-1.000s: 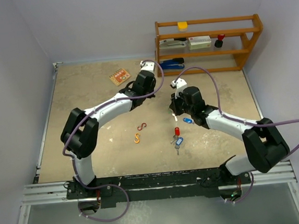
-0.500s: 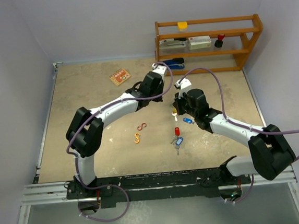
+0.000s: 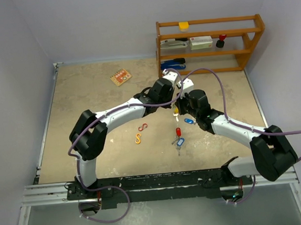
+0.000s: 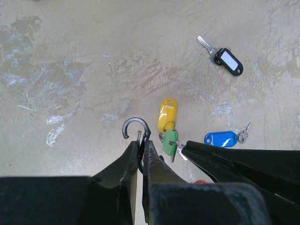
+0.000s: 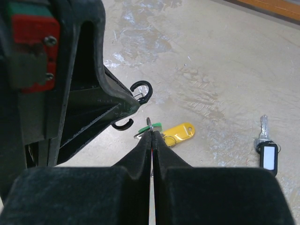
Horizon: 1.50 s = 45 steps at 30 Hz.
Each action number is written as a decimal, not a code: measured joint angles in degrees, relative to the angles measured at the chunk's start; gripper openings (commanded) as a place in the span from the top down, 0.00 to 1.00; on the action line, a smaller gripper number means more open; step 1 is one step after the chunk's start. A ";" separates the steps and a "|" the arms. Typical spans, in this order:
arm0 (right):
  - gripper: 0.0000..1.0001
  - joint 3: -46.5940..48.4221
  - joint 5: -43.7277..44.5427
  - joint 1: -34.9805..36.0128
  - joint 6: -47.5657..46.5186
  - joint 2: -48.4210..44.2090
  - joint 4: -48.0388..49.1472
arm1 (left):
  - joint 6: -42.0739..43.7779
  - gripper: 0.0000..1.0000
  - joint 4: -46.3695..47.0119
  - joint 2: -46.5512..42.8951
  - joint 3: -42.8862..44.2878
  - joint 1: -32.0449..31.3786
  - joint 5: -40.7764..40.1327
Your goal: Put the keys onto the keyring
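Keys (image 3: 179,141) lie on the sandy table (image 3: 86,97). Closest to the arm bases is a blue-tag key (image 3: 180,141), with a red tag (image 3: 178,131) just past it. To their left are two little S-shaped clips, an orange clip (image 3: 138,139) and a red clip (image 3: 143,127).

A bit farther on, the right gripper (image 5: 150,136) is pinched tight on the green-tag key (image 4: 168,141). A yellow tag (image 4: 167,111) lies below the green one. The left gripper (image 4: 141,143) is pinched tight on a black hook (image 4: 136,120), just beside that key.

A second blue-tag key (image 4: 220,138) and a black-tag key (image 4: 226,60) lie on the table nearby. At the back are an orange card (image 3: 120,76) and a wooden shelf (image 3: 227,19).
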 measured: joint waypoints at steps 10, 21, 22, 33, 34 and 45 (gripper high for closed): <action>1.00 0.00 0.33 0.00 -0.26 0.50 0.07 | 0.00 1.00 0.00 0.57 0.00 -0.20 -0.09; 1.00 0.00 -0.31 0.00 -0.44 1.25 0.52 | -0.02 1.00 0.02 0.66 0.11 -0.31 -0.11; 1.00 0.00 -0.59 0.00 -0.46 1.25 0.59 | -0.02 1.00 0.04 0.66 0.11 -0.31 -0.09; 1.00 -0.24 -1.38 0.00 -0.48 1.25 1.53 | -0.04 1.00 0.55 0.66 0.11 -0.63 0.35; 1.00 -0.31 -1.42 0.00 -0.48 1.25 1.73 | -0.04 1.00 0.66 0.66 0.11 -0.70 0.39; 1.00 -1.05 -2.64 0.00 -0.70 1.25 2.64 | -0.44 1.00 1.36 0.66 0.11 -0.74 1.11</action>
